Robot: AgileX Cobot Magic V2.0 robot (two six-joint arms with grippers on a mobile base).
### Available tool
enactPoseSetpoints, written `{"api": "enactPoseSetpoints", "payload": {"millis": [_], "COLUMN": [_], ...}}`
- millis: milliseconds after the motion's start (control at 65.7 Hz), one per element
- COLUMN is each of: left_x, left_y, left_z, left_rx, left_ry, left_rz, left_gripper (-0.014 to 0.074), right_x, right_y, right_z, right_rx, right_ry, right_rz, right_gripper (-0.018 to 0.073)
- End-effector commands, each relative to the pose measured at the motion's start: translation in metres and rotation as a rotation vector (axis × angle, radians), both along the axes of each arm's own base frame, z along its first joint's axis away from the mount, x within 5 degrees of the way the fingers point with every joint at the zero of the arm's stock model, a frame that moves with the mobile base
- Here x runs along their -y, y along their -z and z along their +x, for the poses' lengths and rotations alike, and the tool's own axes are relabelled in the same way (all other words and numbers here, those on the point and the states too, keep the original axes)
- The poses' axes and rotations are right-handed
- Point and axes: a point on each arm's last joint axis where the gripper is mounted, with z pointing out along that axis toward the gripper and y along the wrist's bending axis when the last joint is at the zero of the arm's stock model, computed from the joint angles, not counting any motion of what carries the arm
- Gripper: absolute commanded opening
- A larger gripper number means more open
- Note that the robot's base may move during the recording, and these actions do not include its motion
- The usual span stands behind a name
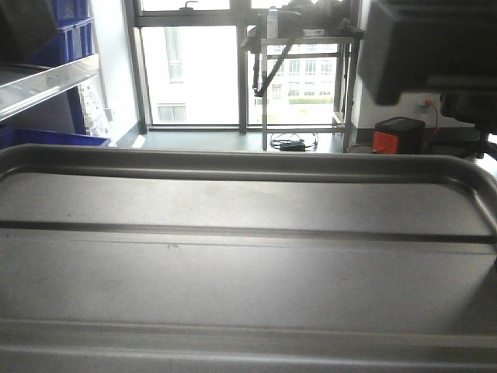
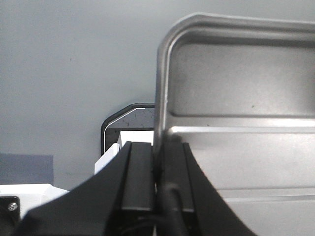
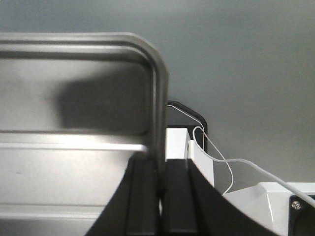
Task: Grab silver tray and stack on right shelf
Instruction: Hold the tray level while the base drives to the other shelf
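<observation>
Currently you are holding the silver tray (image 1: 248, 256) before the front camera, left hand (image 2: 157, 150) and right hand (image 3: 160, 164) each clamping an end rim; the carry is calling for both arms moving together toward the right shelf.

The left gripper (image 2: 157, 147) had two flat black fingers (image 2: 140, 177) flanked by curved black outer shells. A black cable (image 2: 170, 211) ran along the inner finger. Behind the fingers sat a white housing (image 2: 34, 194), with a screw (image 2: 12, 206) set in a dark recess. The right gripper (image 3: 160, 167) was of the same build, with black fingers (image 3: 178, 196) and a white body (image 3: 266, 201). The body carried one corner screw (image 3: 296, 205), and a thin white wire (image 3: 216, 158) looped over it.
</observation>
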Motion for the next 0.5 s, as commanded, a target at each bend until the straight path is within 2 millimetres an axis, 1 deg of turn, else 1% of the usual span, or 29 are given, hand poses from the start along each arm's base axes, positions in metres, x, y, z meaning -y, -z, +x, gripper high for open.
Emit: {"api": "enactPoseSetpoints", "payload": {"millis": [0, 487], "left_x": [-0.0035, -0.0040], "left_y": [-0.0117, -0.0119], "left_z": [0.0000, 0.0008], "left_rx": [0.033, 0.042], "left_ry": [-0.002, -0.002], "left_rz": [-0.013, -0.008], "left_gripper": [-0.0098, -0.0098], "right_x": [0.0100, 0.0100], "right_y": [-0.0106, -0.0106], "right_z": [0.0002, 0.0002], "right_rx": [0.027, 0.027], "right_ry": [0.013, 0.013], "right_rz": [-0.055, -0.055], "right_gripper": [0.0060, 0.0060]}}
